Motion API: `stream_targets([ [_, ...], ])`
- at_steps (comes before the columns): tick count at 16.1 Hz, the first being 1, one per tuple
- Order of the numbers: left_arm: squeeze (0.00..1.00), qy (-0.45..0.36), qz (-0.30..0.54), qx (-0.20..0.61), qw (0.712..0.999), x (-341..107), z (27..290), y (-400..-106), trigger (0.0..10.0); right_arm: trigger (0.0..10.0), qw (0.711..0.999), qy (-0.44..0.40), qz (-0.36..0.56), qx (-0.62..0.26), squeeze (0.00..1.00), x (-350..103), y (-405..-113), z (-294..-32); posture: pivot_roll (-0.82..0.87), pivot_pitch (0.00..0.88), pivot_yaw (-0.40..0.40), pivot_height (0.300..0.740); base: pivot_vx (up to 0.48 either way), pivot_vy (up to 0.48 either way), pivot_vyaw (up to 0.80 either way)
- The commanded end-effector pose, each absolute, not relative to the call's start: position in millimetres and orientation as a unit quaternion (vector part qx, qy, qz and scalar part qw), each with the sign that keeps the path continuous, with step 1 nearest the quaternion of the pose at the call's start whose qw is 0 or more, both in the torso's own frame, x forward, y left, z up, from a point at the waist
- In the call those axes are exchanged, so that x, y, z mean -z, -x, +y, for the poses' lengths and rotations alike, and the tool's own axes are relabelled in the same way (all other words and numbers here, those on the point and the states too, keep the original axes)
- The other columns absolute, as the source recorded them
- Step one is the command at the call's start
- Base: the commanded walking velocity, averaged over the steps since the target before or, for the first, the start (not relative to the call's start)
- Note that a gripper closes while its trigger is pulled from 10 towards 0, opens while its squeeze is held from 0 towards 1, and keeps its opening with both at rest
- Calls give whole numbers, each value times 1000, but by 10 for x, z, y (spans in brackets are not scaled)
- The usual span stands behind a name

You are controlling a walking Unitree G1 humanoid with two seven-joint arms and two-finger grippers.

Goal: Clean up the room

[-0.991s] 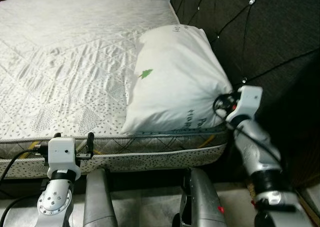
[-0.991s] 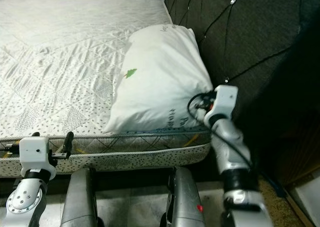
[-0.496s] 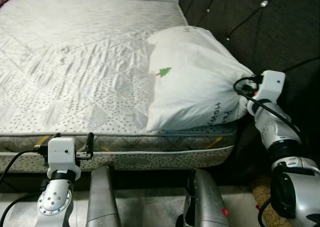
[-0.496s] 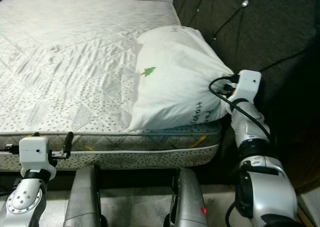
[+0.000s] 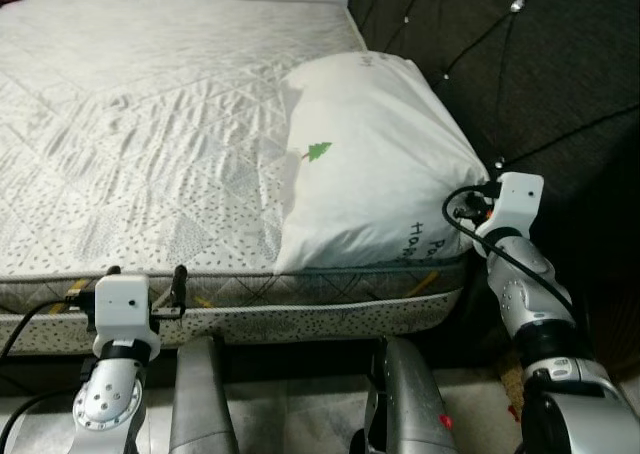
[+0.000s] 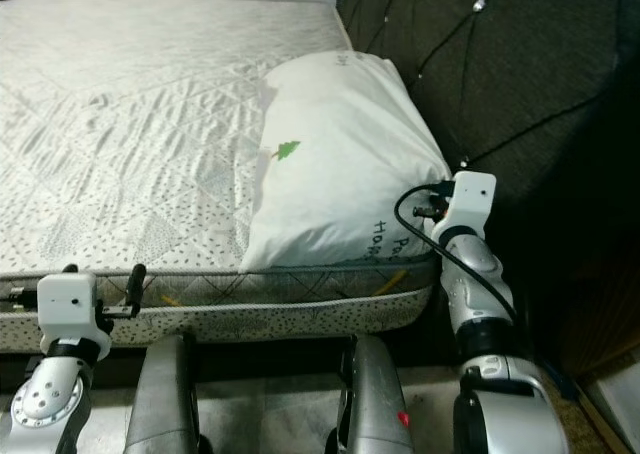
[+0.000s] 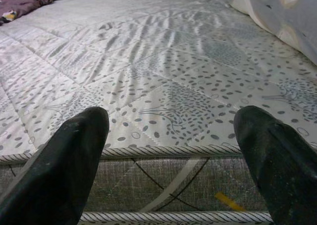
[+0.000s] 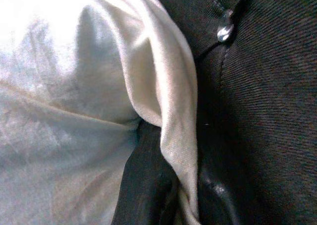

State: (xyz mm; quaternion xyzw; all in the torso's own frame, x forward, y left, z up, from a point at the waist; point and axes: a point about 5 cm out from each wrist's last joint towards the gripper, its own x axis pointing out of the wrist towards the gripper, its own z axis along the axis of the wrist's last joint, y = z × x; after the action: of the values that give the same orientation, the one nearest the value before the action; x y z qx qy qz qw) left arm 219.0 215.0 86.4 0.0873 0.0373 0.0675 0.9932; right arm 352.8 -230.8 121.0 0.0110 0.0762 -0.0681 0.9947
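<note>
White pillow [image 5: 375, 164] lay against dark headboard [image 5: 520, 74] on bed [image 5: 150, 124], nudged back from half a second ago. Right gripper [image 8: 171, 195] pinched shut on its corner cloth; left gripper [image 7: 173, 150] spread wide, idle at mattress edge. Placement probably nearly done.

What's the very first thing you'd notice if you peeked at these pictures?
The big white pillow with a tiny green tree on it, lying on the bare mattress against the dark tufted headboard. The right gripper pinches the pillow's corner by the headboard. The left gripper waits open, low at the mattress edge.
</note>
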Motion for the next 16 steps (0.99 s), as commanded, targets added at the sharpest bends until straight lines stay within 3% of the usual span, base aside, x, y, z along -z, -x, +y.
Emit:
stream_targets([
  [1, 0, -91, 38, -61, 993, -862, 2134, -2204, 10000, 10000, 991, 18, 91, 92, 0, -1132, -3469, -2351, 13, 0, -69, 492, 0, 0, 0],
  [2, 0, -92, 37, -61, 993, -862, 2133, -2205, 10000, 10000, 990, 30, 94, 96, 0, -1121, -3464, -2353, 13, 0, -69, 492, 0, 0, 0],
  [3, 0, -93, 36, -61, 993, -865, 2136, -2208, 10000, 10000, 993, 10, 90, 75, 1000, -1096, -3457, -2277, 12, 0, -66, 492, 0, 0, 0],
  [9, 0, -84, 30, -67, 994, -885, 2154, -2206, 10000, 10000, 995, 88, 51, 24, 1000, -1120, -3409, -1928, 12, 0, -65, 492, 0, 0, 0],
  [11, 0, -86, 27, -69, 994, -893, 2158, -2201, 10000, 10000, 998, 37, 54, -4, 1000, -1068, -3304, -1867, 15, 0, -65, 492, 0, 0, 0],
  [16, 0, -78, 20, -64, 995, -897, 2143, -2193, 10000, 10000, 999, 14, 44, -13, 1000, -909, -3012, -1766, 9, 0, -60, 492, 0, 0, 0],
])
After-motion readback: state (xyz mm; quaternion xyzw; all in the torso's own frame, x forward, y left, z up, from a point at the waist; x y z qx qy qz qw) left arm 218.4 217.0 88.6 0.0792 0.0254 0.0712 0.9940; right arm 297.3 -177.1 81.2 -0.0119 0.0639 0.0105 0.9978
